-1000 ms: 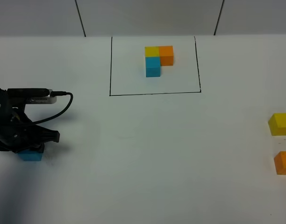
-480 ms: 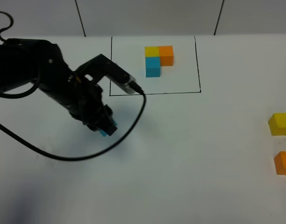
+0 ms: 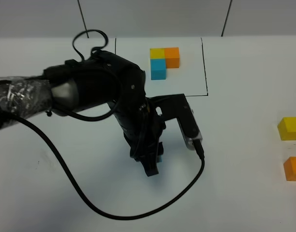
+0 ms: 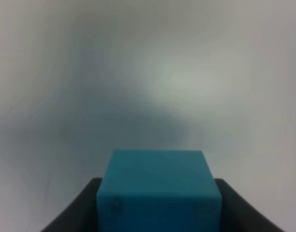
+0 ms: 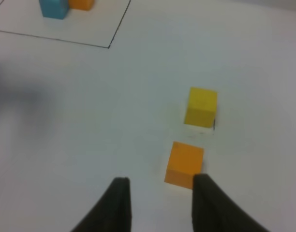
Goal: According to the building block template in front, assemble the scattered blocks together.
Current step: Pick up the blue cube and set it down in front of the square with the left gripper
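The template (image 3: 163, 60), a yellow, orange and blue cube cluster, sits inside a black drawn rectangle at the back; part of it shows in the right wrist view (image 5: 53, 7). My left gripper (image 3: 151, 163) is near the table's middle, shut on the sky-blue block (image 3: 160, 156). The left wrist view shows that block (image 4: 157, 191) held between the dark fingers (image 4: 73, 215). The yellow block (image 3: 289, 128) and the orange block (image 3: 294, 168) lie at the far right. My right gripper (image 5: 160, 186) is open and empty, just short of the orange block (image 5: 185, 164), with the yellow block (image 5: 201, 106) beyond it.
The left arm and its black cable (image 3: 114, 215) stretch across the left and middle of the white table (image 3: 235, 193). The template's frame line (image 3: 204, 67) runs just behind the arm. The right gripper is out of the exterior high view.
My left arm has carried the sky-blue block from the far left edge rightward to the table's middle. The yellow and orange blocks have not moved.
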### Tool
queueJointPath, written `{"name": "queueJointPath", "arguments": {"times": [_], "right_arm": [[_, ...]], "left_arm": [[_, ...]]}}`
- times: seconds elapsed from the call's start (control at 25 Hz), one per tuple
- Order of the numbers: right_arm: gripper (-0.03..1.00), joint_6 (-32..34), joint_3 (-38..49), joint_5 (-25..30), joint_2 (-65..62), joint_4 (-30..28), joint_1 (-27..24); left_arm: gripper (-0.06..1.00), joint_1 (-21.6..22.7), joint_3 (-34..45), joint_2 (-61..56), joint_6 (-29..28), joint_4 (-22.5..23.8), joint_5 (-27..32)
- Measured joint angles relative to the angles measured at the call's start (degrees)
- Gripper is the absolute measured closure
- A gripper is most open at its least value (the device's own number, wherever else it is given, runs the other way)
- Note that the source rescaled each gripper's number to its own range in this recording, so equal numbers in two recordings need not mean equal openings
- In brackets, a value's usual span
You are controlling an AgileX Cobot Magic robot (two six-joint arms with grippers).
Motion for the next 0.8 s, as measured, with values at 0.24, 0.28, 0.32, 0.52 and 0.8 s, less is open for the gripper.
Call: {"name": "queueJointPath", "arguments": {"times": [0.24, 0.28, 0.32, 0.52, 0.8], "right_arm": [[0.97, 0.00, 0.00, 0.00, 0.00, 0.00, 0.00], [0.97, 0.00, 0.00, 0.00, 0.00, 0.00, 0.00], [0.97, 0.00, 0.00, 0.00, 0.00, 0.00, 0.00], [0.97, 0.00, 0.00, 0.00, 0.00, 0.00, 0.00], [0.97, 0.00, 0.00, 0.00, 0.00, 0.00, 0.00]], "left_arm": [[0.93, -2.62, 0.00, 3.61, 0.11, 3.64, -3.92], [0.93, -2.66, 0.00, 4.22, 0.11, 3.81, -4.77], [0.93, -2.68, 0.00, 4.82, 0.11, 3.95, -5.50], [0.93, -2.68, -0.04, 8.02, 0.17, 5.35, -7.84], [0.93, -2.68, -0.35, 9.02, 0.29, 5.40, -7.67]]}}
